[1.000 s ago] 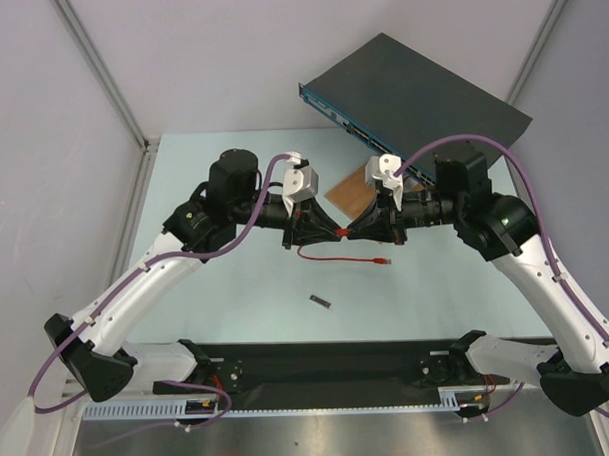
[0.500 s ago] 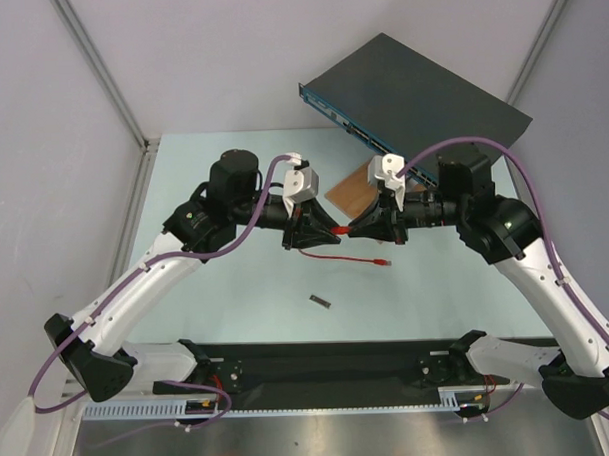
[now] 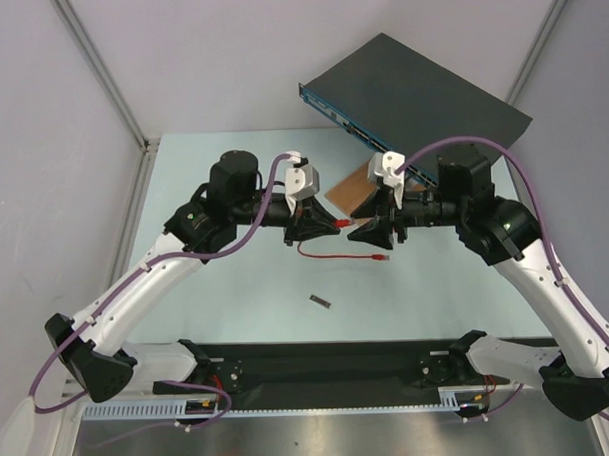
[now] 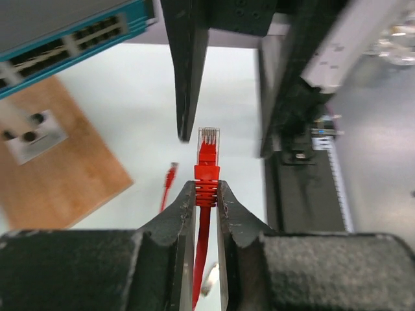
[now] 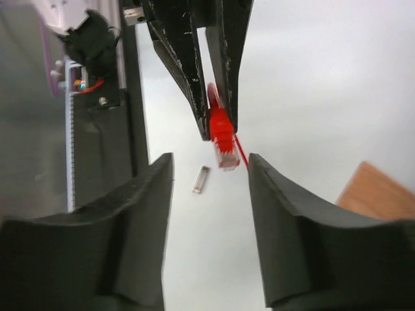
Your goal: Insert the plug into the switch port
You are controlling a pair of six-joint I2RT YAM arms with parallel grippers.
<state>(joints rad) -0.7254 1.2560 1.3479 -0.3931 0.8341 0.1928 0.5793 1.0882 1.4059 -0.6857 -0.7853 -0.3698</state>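
The table (image 3: 247,290) carried the switch (image 3: 420,89) at its far right corner, its row of ports facing the arms and well apart from both of them. A wooden board (image 3: 351,194) lay just in front of it.

Above the middle of the table the two grippers met tip to tip. The left gripper (image 4: 206,191) was clamped on the ribbed red boot of the plug (image 4: 207,146), whose clear tip stuck out free beyond the fingertips. The right gripper (image 5: 211,162) stood wide apart with nothing in it. Its fingers flanked the plug without touching it, as far as the wrist views showed.

The red cable (image 3: 330,255) drooped from the left gripper and ended in a second plug (image 3: 384,256) hanging loose above the table.

This looked like a handover to the left arm. To do it well, the right gripper should open clear of the plug and back away. That leaves the tip and latch bare for the port. The left should keep its hold and carry the plug to the switch, and the slack cable must not tug the plug askew.

A small dark piece (image 3: 320,301) lay nearer the bases.
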